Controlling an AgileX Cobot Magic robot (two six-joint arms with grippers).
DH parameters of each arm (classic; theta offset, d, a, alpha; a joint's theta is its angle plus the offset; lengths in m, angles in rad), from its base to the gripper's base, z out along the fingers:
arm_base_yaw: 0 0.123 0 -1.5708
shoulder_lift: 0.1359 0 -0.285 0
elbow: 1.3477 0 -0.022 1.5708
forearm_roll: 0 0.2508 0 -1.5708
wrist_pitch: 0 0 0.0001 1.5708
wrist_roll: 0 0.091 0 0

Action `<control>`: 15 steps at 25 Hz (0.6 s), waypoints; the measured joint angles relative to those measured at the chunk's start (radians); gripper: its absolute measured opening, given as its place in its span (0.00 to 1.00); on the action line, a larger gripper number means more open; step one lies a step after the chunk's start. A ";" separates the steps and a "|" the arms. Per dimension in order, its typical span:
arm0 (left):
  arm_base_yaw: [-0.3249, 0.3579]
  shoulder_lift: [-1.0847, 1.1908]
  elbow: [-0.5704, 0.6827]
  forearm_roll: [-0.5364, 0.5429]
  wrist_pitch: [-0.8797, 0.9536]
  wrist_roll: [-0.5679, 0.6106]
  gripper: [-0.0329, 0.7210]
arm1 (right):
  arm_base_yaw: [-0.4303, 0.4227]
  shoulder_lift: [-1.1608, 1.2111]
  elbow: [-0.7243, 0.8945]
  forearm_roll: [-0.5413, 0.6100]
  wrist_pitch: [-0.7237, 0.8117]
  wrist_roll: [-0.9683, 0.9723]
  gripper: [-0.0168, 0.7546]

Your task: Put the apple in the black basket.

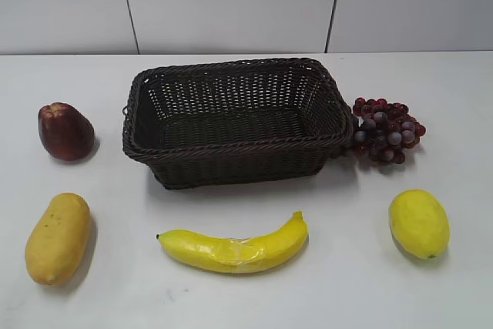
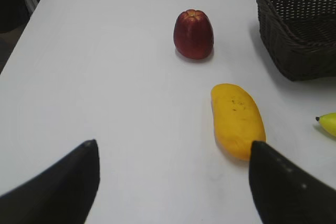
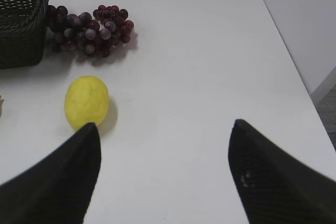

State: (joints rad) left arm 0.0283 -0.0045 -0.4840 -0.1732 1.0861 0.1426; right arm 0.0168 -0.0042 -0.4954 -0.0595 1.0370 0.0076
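While exterior view lacks arms, wrist views show left gripper (image 2: 173,153), right gripper (image 3: 164,132) spread wide.

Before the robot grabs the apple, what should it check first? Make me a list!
1. Apple free to grab, nothing touching it: ok.
2. Left gripper open and empty: ok.
3. Path to the apple: the mango lies in front of it: ok, but steer left.
4. Basket empty, room inside: ok.
5. Right gripper open, away by the lemon: ok.
6. Apple steady, won't roll: cannot tell.
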 joint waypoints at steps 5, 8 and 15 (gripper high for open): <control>0.000 0.000 0.000 0.000 0.000 0.000 0.92 | 0.000 0.000 0.000 0.000 0.000 0.000 0.76; 0.000 0.000 0.000 0.000 0.000 0.000 0.91 | 0.000 0.000 0.000 0.000 0.000 0.000 0.76; 0.000 0.000 0.000 -0.001 0.000 0.000 0.90 | 0.000 0.000 0.000 0.000 0.000 0.000 0.76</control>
State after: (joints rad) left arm 0.0283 -0.0045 -0.4840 -0.1741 1.0861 0.1426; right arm 0.0168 -0.0042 -0.4954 -0.0595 1.0370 0.0076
